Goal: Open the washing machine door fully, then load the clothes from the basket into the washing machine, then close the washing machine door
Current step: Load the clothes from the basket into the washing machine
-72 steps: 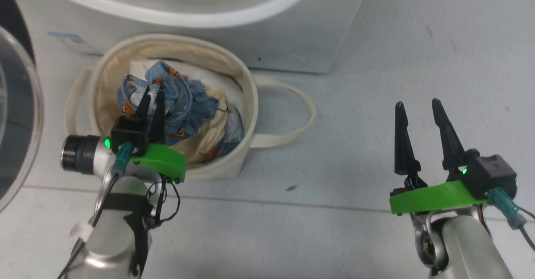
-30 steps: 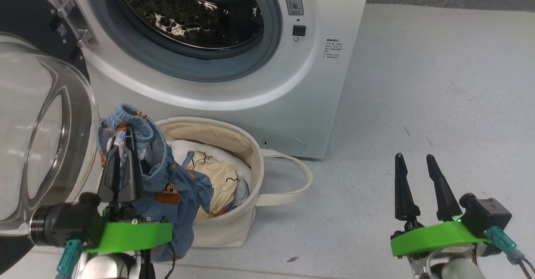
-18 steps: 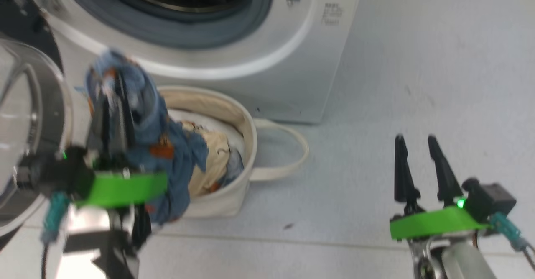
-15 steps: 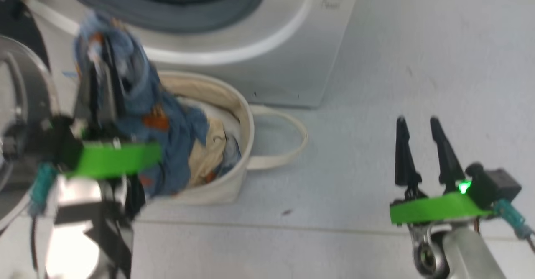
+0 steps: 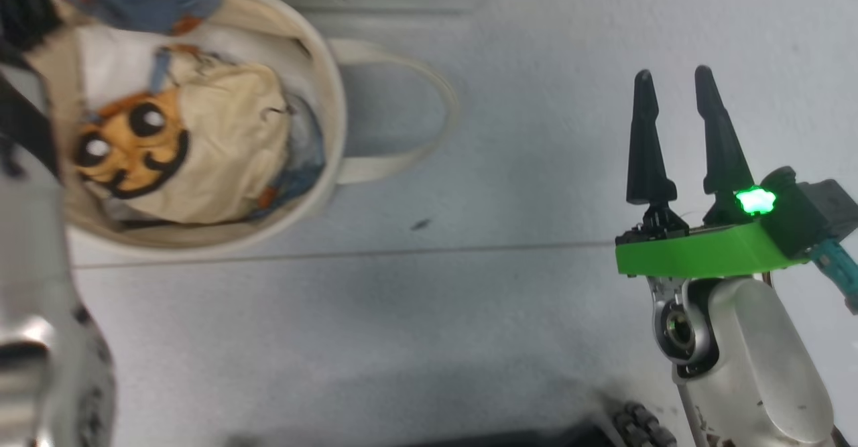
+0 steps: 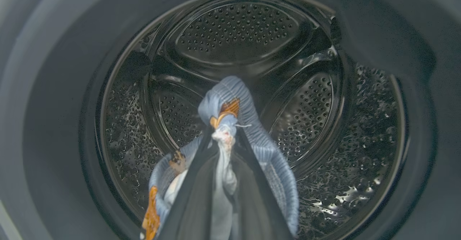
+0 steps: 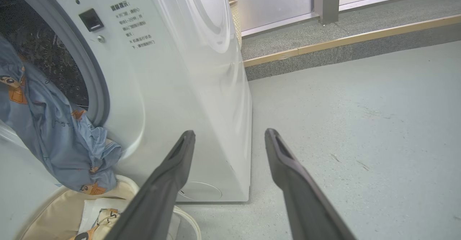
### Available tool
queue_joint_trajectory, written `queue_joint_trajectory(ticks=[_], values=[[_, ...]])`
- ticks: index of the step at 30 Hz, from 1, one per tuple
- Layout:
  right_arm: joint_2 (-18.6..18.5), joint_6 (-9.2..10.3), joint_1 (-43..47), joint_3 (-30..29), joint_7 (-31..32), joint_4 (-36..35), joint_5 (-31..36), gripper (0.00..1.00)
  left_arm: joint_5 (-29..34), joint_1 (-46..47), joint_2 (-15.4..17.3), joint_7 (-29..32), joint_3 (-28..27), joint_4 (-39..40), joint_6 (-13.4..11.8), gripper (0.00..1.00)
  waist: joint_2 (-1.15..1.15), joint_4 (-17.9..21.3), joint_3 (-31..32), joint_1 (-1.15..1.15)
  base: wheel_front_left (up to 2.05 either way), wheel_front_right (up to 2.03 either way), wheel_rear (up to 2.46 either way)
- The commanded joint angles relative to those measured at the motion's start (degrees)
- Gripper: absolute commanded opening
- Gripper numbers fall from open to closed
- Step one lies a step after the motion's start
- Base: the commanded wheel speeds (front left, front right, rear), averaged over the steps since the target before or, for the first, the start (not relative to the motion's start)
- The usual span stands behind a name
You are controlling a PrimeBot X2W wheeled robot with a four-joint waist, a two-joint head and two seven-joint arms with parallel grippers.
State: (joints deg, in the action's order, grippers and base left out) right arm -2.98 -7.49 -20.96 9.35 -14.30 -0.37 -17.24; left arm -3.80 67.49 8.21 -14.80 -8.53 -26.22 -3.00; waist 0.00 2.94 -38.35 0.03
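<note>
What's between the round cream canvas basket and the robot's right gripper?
Head view: mostly bare grey floor; only a loop handle of the cream canvas basket and a small dark speck lie before the right gripper.

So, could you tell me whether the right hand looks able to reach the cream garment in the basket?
Probably yes: the right hand is open and empty, bare floor lies between them, and the cream garment sits uncovered on top in the open basket.
</note>
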Motion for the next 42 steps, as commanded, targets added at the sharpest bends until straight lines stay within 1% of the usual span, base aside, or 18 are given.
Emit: queue_joint_trajectory(ticks=[1,6,9,14,15,16,20,24,26,31,35,42], values=[[0.1,0.0,0.46,1.46,-0.7,-1.97,-0.5,1.0,1.1,2.85,3.96,-0.19,-1.46,-1.17,-0.37,0.0,0.0,4.72,-5.87,-0.03,0.0,0.0,0.0],[0.1,0.0,-0.17,1.71,-0.7,-2.07,-1.36,1.0,2.3,12.94,7.23,-0.19,-1.67,-10.22,-1.68,0.0,0.0,6.75,-8.77,-0.03,0.0,0.0,0.0],[0.1,0.0,-0.39,2.06,-0.7,-2.26,-1.32,1.0,3.09,17.86,8.05,-0.19,-0.72,-10.93,-1.9,0.0,0.0,7.47,-10.23,-0.03,0.0,0.0,0.0],[0.1,0.0,-0.59,2.07,-0.7,-3.27,-0.64,1.0,3.68,22.61,8.05,-0.19,0.56,-11.21,-2.45,0.0,0.0,7.69,-12.21,-0.03,0.0,0.0,0.0],[0.1,0.0,-0.49,1.93,-0.7,-3.4,-0.5,1.0,3.63,23.03,7.9,-0.19,0.68,-11.77,-2.57,0.28,0.0,7.59,-12.34,-0.03,0.0,0.0,0.0],[0.1,0.0,-0.33,1.81,-0.7,-3.43,-0.3,1.0,3.73,23.32,7.86,-0.19,0.87,-12.24,-2.77,1.0,0.0,7.44,-12.43,-0.03,0.0,0.0,0.0],[0.1,0.0,-0.02,1.46,-0.7,-3.32,0.63,1.0,3.28,23.56,6.64,-0.19,1.29,-12.99,-3.27,1.0,0.0,6.36,-12.45,-0.03,0.0,0.0,0.0],[0.1,0.0,-0.51,1.9,-0.7,-3.23,1.16,1.0,3.02,20.89,5.44,-0.19,1.9,-10.93,-3.07,1.0,0.0,5.49,-11.25,-0.03,0.0,0.0,0.0],[0.1,0.0,-0.74,2.01,-0.7,-3.23,1.26,1.0,2.65,18.4,4.88,-0.19,1.87,-8.65,-2.85,1.0,0.0,5.15,-9.9,-0.03,0.0,0.0,0.0],[0.1,0.0,-0.71,0.75,-0.7,-2.51,2.19,1.0,3.56,9.45,3.55,-0.19,4.02,-3.25,-1.66,1.0,0.0,3.38,-5.26,-0.03,0.0,0.0,0.0],[0.1,0.0,-0.35,0.75,-0.7,-1.45,2.47,1.0,4.08,1.47,2.6,-0.19,5.58,0.25,-1.41,1.0,0.0,1.93,-0.26,-0.03,0.0,0.0,0.0],[0.11,0.0,2.59,0.59,-0.7,1.07,2.74,1.0,2.03,-13.2,-0.69,-0.19,6.36,5.71,-0.4,1.0,0.0,-1.02,9.83,-0.03,0.0,0.0,0.0]])
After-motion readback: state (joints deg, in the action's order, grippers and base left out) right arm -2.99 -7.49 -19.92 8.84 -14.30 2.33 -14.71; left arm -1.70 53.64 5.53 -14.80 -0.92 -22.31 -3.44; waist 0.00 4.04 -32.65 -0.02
